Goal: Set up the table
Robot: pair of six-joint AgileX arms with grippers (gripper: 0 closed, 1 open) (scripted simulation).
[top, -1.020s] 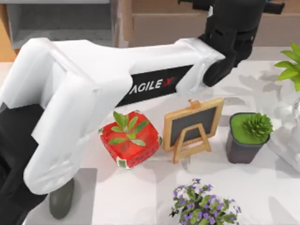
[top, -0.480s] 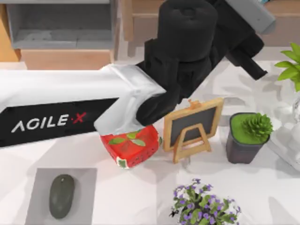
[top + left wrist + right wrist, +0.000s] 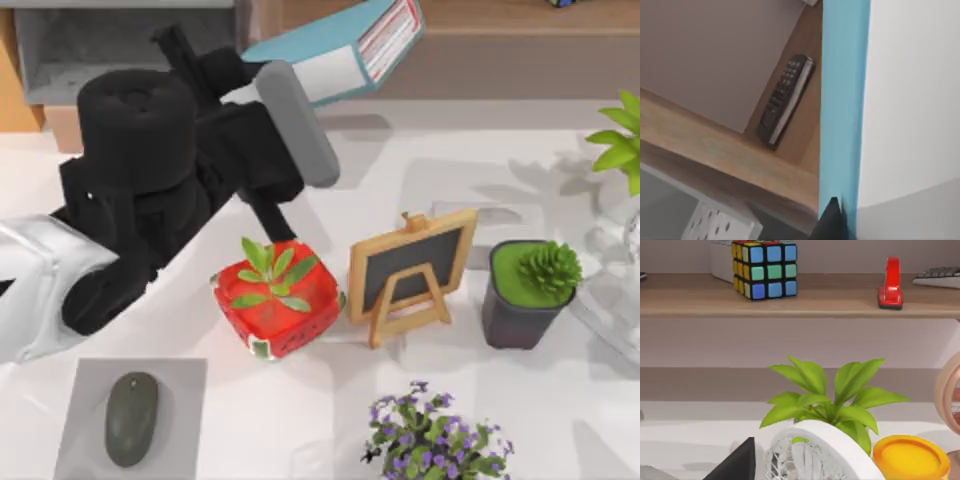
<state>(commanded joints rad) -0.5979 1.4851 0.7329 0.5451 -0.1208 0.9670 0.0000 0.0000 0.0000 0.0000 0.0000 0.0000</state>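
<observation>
Looks down on a broad white desk filling the lower two thirds of the frame.

In the upper left, the left hand, closed on a teal book. Holds the book tilted at top centre, over the front edge of the wood-and-grey shelf unit and clear of the desk. From the left wrist camera, a black fingertip pressed to the book's teal cover beside its white page block, with a dark remote control lying on a wooden shelf behind.

Changed within the last second: a second ago, stretched right across the frame towards the upper right, white forearm covering the left half. Half a second ago, wrist bunched at top centre. Now drawn back to the upper left, with the book in plain sight in its grip. Uncovered by that retreat: the grey pad and the dark mouse at lower left.

Unmoved on the desk: a red strawberry-patterned pot at centre, a small chalkboard easel just to its right, a dark pot with a succulent further right, purple flowers at the bottom edge.

Right arm idle, its wrist camera facing a leafy plant and a shelf with a colour cube; whether that hand is open or closed, cannot tell.

Likely meaning: book bound for the shelf unit, not yet set down.
</observation>
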